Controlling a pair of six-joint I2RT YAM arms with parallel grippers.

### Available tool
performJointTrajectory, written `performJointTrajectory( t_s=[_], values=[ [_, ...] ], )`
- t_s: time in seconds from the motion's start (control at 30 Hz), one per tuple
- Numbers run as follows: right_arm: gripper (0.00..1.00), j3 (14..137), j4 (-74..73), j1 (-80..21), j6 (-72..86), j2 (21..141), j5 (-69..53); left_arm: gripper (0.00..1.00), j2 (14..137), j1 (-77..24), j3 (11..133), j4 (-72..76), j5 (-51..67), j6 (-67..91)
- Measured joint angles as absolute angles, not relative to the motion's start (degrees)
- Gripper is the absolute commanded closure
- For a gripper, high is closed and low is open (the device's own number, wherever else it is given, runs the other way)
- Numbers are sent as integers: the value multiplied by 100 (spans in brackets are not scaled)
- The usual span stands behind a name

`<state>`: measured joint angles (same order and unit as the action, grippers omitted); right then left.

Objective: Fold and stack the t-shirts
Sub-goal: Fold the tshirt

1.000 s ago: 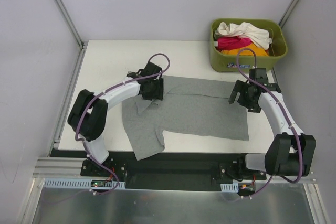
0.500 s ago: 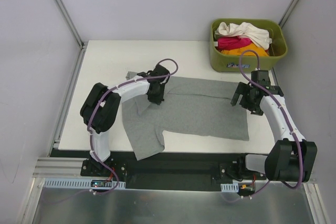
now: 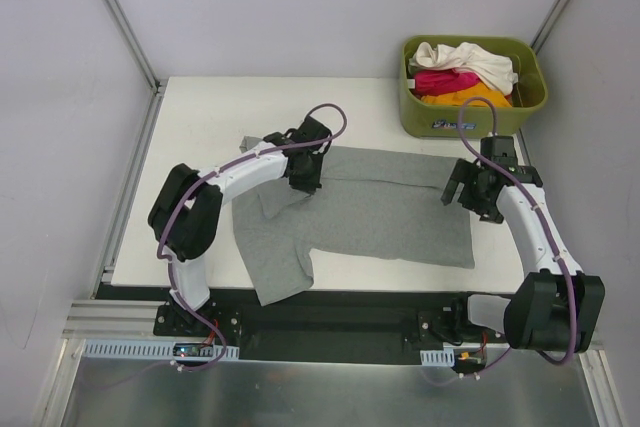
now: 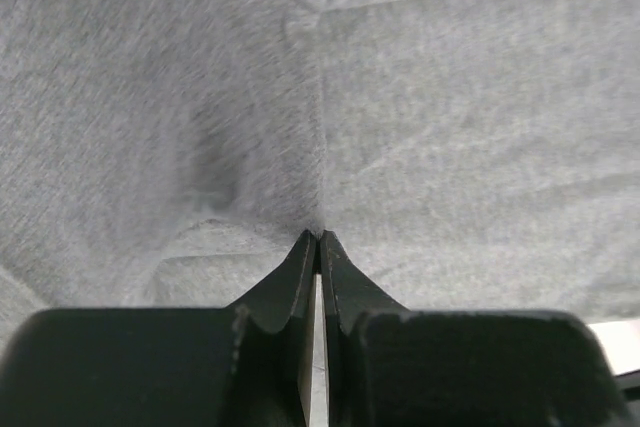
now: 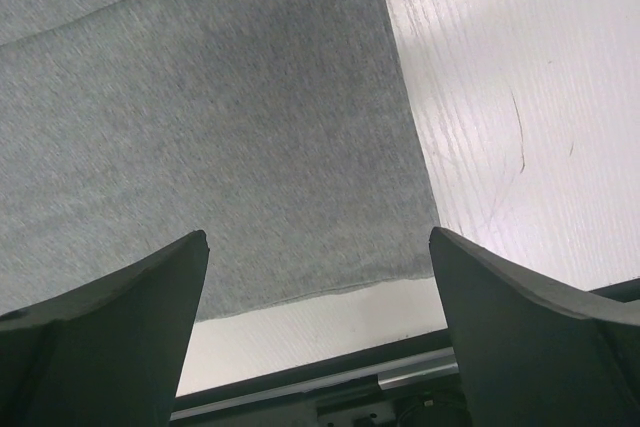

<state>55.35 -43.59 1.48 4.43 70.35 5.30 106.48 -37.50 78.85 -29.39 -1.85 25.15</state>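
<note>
Left gripper [image 4: 318,237] clamped on mid-grey short-sleeved cloth t-shirt [image 3: 370,212]; right gripper [image 5: 318,235] jaws spread wide over shirt hem, near right edge of white bench [image 3: 200,117].

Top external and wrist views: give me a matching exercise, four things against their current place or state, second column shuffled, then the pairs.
Things
1. grey t-shirt
2. cream-white t-shirt
3. left gripper
4. right gripper

Places or states
a. open, above the grey cloth's edge
b. lying in the olive-green bin
c. spread on the table
d. shut, pinching grey cloth

Pairs: 1-c; 2-b; 3-d; 4-a
</note>
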Motion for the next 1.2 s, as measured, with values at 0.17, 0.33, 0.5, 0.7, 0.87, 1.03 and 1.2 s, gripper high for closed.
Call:
performJointTrajectory(
  t_s=[0.17,0.33,0.5,0.7,0.87,1.03,1.2],
  values=[
    [3,5535,-4442,211,445,7032,530,97,10654,-3809,8106,-3009,-91,2661],
    [3,5535,-4499,285,447,7032,530,85,10807,-3916,8267,-3098,34,2766],
    [3,5535,-4547,357,451,7032,530,38,11021,-4060,8315,-3227,222,2803],
    [3,5535,-4565,397,521,7032,521,1,10851,-4121,8165,-3343,336,2823],
    [3,5415,-4589,421,554,6884,523,1,9568,-4123,7312,-3430,440,2906],
    [3,5179,-4619,478,578,6565,521,1,7522,-4128,6055,-3632,443,3240],
    [3,5009,-4635,491,602,6462,519,11,6565,-4128,4678,-4051,655,3822]
  ],
)
